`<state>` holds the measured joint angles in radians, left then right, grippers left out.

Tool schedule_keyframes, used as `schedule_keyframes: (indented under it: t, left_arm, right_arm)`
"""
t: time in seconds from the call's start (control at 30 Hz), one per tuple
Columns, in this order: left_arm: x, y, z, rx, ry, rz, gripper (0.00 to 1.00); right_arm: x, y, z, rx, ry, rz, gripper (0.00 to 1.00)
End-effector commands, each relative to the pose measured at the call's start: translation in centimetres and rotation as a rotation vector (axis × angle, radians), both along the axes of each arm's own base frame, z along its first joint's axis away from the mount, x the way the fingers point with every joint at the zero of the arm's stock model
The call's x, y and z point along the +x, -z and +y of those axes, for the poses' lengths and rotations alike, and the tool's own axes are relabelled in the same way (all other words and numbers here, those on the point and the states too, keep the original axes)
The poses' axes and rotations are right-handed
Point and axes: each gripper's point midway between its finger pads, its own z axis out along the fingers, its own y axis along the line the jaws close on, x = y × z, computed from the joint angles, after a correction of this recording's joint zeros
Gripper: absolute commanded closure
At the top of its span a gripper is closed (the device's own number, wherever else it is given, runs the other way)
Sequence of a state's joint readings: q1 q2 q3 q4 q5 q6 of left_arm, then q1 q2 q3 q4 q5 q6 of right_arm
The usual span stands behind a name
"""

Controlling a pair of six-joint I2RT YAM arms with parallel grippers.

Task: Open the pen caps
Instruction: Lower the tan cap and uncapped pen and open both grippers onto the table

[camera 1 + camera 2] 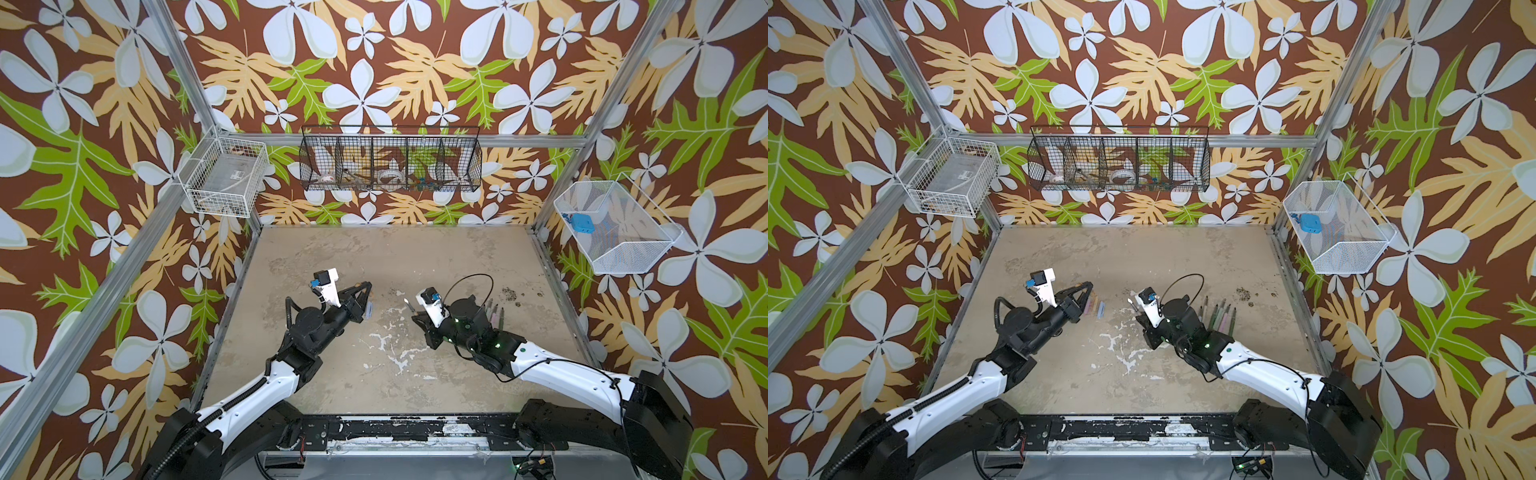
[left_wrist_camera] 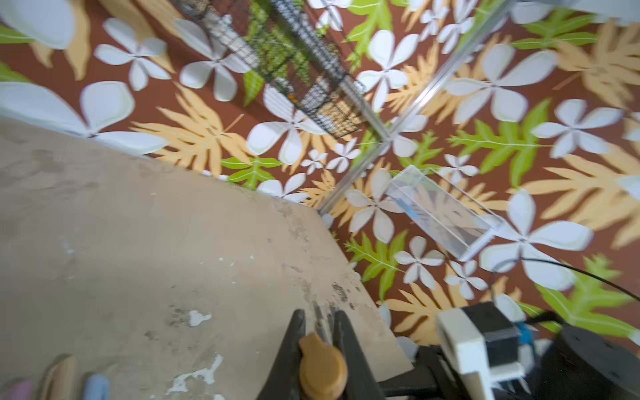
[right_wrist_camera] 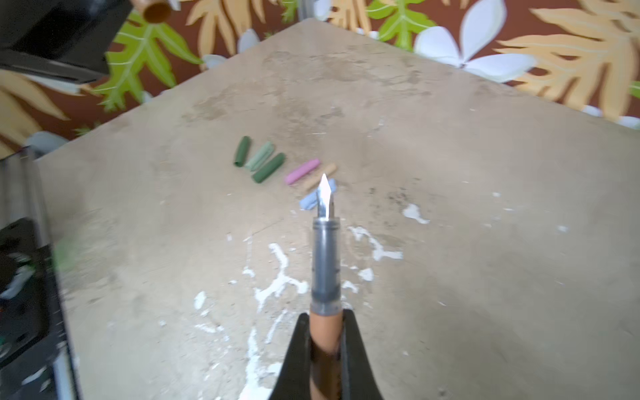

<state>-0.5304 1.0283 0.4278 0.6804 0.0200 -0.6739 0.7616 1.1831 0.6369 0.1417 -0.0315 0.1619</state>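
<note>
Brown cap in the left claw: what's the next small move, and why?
Probably lower the left claw and set the brown cap beside the light blue cap: it is already off the pen held in the right claw, and six caps lie there in a row.

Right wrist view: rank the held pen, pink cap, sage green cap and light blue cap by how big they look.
1. held pen, far largest, though nearest the camera.
2. pink cap and sage green cap: alike, not ranked.
3. light blue cap: partly behind the nib, so unsure.
</note>
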Motion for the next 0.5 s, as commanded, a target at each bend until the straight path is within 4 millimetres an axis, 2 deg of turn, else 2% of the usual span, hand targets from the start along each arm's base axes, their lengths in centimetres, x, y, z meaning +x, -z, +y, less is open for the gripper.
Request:
schedule_keyframes:
  t: [0.0, 0.1, 0.2, 0.3, 0.47]
  left_arm:
    - [2.3, 6.4, 3.3, 0.202, -0.225, 0.227, 1.00]
    - [3.3, 8.8, 3.3, 0.273, -0.249, 0.306, 1.00]
    - [4.0, 10.7, 3.5, 0.344, -0.274, 0.365, 1.00]
    - [4.5, 12.4, 3.8, 0.406, -0.297, 0.426, 1.00]
    - [5.2, 15.0, 3.8, 0.464, -0.288, 0.513, 1.00]
  right_arm:
    - [3.5, 1.3, -5.7, -0.045, 0.336, 0.030, 1.00]
    - [5.0, 3.6, -9.7, -0.083, 0.522, 0.117, 1.00]
    - [5.7, 6.2, -12.4, -0.060, 0.611, 0.223, 1.00]
    - [6.2, 8.3, -13.7, -0.018, 0.640, 0.313, 1.00]
    - [6.4, 10.8, -13.9, -0.060, 0.656, 0.380, 1.00]
